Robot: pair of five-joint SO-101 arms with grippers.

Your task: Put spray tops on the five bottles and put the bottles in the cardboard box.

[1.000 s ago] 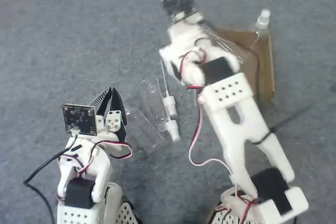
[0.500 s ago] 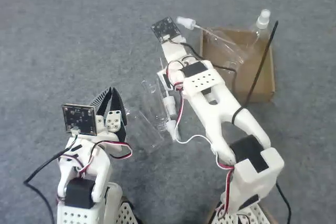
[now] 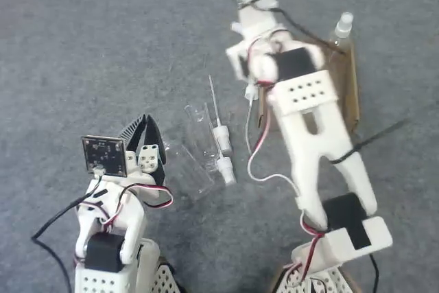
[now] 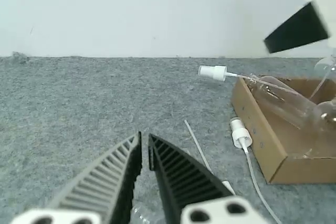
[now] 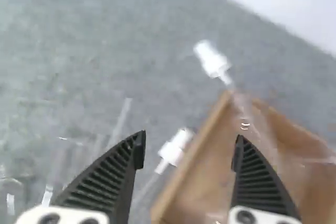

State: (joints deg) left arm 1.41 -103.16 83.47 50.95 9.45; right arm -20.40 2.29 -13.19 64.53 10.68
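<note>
In the right wrist view my right gripper [image 5: 189, 153] is open and empty above the left edge of the cardboard box [image 5: 220, 182]. A clear bottle [image 4: 283, 100] lies in the box [image 4: 257, 140], and its white spray head [image 4: 212, 72] sticks out over the rim. A loose spray top [image 4: 240, 134] with its tube lies just outside the box wall. Another capped bottle [image 3: 341, 29] stands at the box's far corner. Two spray tops [image 3: 222, 136] and uncapped clear bottles [image 3: 192, 159] lie on the table between the arms. My left gripper [image 4: 145, 145] is shut and empty near them.
Grey carpet-like table surface [image 3: 82, 60] stretches free to the left and far side. The right arm [image 3: 309, 121] covers much of the box [image 3: 348, 80] in the high view. A pale wall [image 4: 131, 9] runs behind the table.
The right arm swung left and low, then back up over the box's left edge. The left arm has not moved.
</note>
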